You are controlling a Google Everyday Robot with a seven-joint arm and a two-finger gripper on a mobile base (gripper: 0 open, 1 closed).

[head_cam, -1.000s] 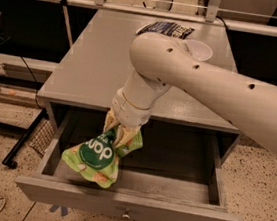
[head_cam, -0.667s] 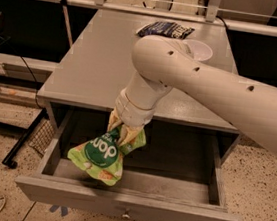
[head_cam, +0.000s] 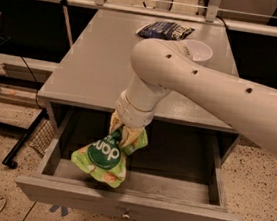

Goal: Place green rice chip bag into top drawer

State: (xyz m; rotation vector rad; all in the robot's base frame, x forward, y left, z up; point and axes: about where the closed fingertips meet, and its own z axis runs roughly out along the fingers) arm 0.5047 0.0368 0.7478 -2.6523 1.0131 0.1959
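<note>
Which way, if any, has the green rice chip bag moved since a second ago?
Yes, slightly right: in the gripper, the green rice chip bag hangs farther from the left wall of the top drawer.

**Arm bent downward, gripper opening on bag**

The single arm [head_cam: 221, 92] is seen extended from the right edge of the view toward the centre, its thick pale link angled slightly downward. At the rounded elbow it is bent sharply, and the cylindrical wrist [head_cam: 136, 107] is pointed down and a little to the left. The gripper [head_cam: 125, 131] is carried just beneath the wrist, over the open top drawer [head_cam: 126, 208]. Its tan fingers [head_cam: 118, 124] are parting at the crumpled upper end of the green rice chip bag [head_cam: 104, 154], which is hanging below them.
</note>
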